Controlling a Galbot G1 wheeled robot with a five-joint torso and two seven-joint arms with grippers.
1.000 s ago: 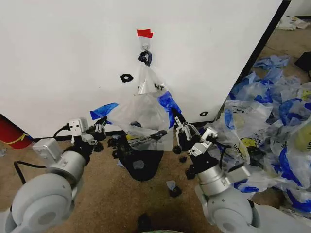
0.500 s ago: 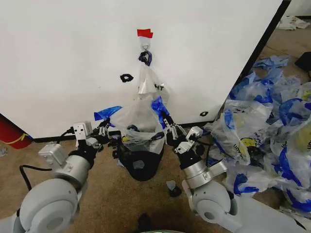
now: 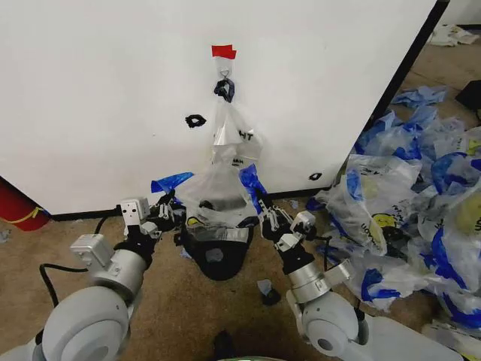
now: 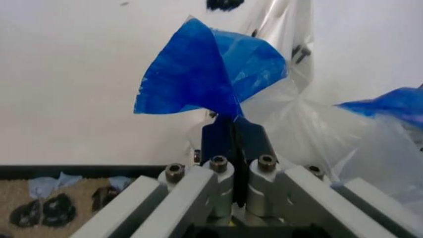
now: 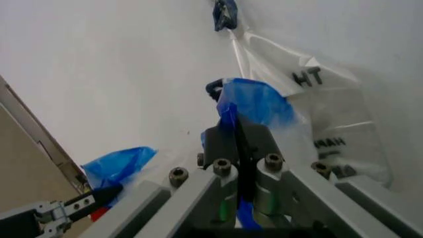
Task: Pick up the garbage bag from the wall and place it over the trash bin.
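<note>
— Where is the bag?

— The thin translucent white plastic garbage bag (image 3: pixel 218 184) with blue handles is stretched open just above the small round black trash bin (image 3: pixel 218 256), which stands on the brown floor (image 3: pixel 188 316) at the foot of the large plain white wall (image 3: pixel 98 98). Its lower edge meets the bin's rim; a bit of yellow print shows at the left of the rim.

— Who holds it?

— Both arms. The left gripper (image 3: pixel 167 209) has its fingers pressed together on the left blue handle (image 4: pixel 205 74), whose loose end fans out above the fingertips in the left wrist view. The right gripper (image 3: pixel 264 214) is likewise clamped on the right blue handle (image 5: pixel 251 106).

— Anything else on the wall?

— Straight above, a narrower clear plastic bag (image 3: pixel 229 128) with dark lettering hangs from a metal hook (image 3: pixel 225 74) under a small red tape strip (image 3: pixel 223 51).

— And around it?

— Small black lumps of scrap (image 3: pixel 268 293) lie on the floor near the bin. Off to the robot's right sits a heap of blue-and-white bags (image 3: pixel 421 195), and a red object (image 3: pixel 19 207) shows at the far left by the wall's base.
</note>
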